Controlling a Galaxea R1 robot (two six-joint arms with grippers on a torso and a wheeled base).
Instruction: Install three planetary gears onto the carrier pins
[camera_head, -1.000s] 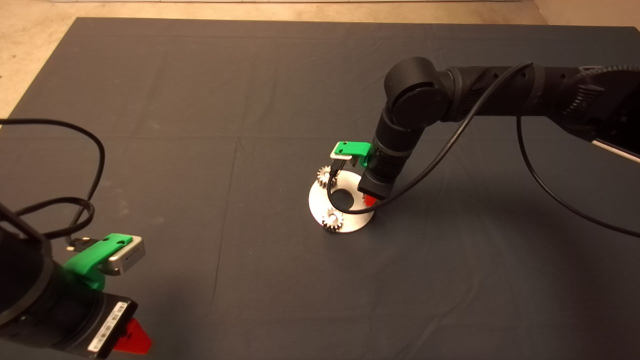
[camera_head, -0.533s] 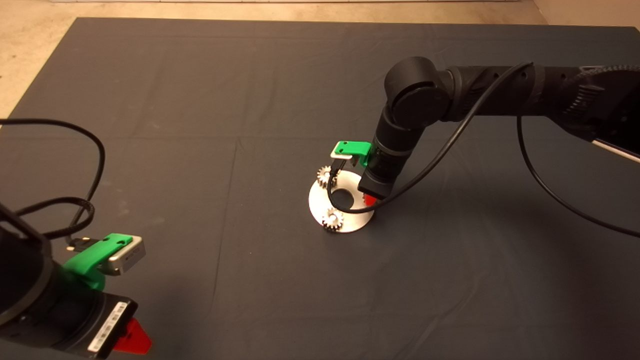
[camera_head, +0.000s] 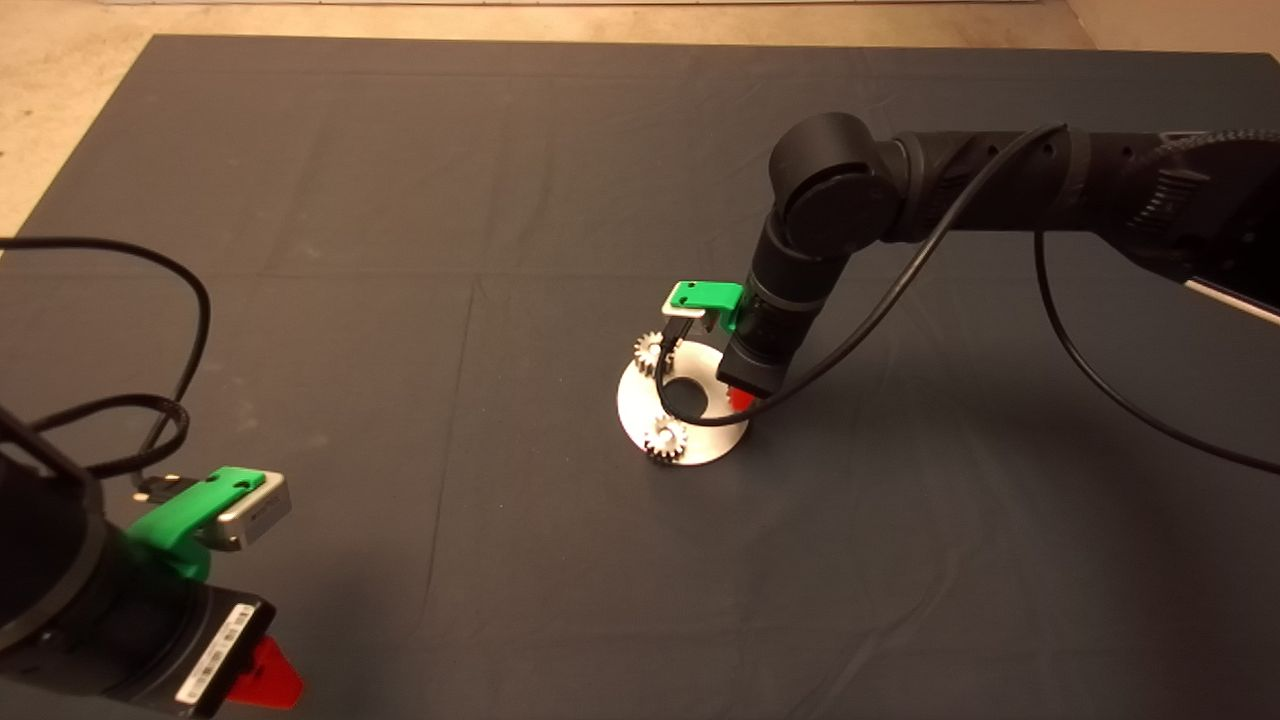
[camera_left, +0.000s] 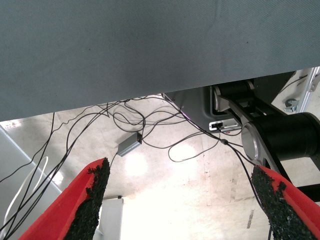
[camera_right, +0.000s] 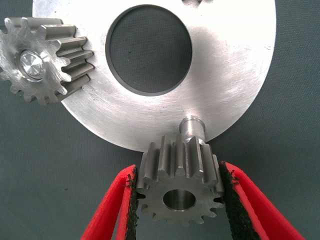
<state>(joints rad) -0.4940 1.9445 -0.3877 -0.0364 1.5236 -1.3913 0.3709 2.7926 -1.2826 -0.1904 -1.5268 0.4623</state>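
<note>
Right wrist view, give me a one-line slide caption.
Right hand holds the third gear beside the last bare pin on the carrier disc.

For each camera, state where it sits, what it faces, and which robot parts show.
Head view: overhead, facing the dark mat; both black arms show.
Left wrist view: parked left tool, open, facing floor cables.
Right wrist view: right tool gripping a small silvery gear beside a bare pin.
Shared by head and right wrist views: round shiny metal disc.

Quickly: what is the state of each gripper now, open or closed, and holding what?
Left gripper: open, holding nothing, parked off the mat's edge.
Right gripper: closed on a planetary gear, beside a bare carrier pin.
</note>
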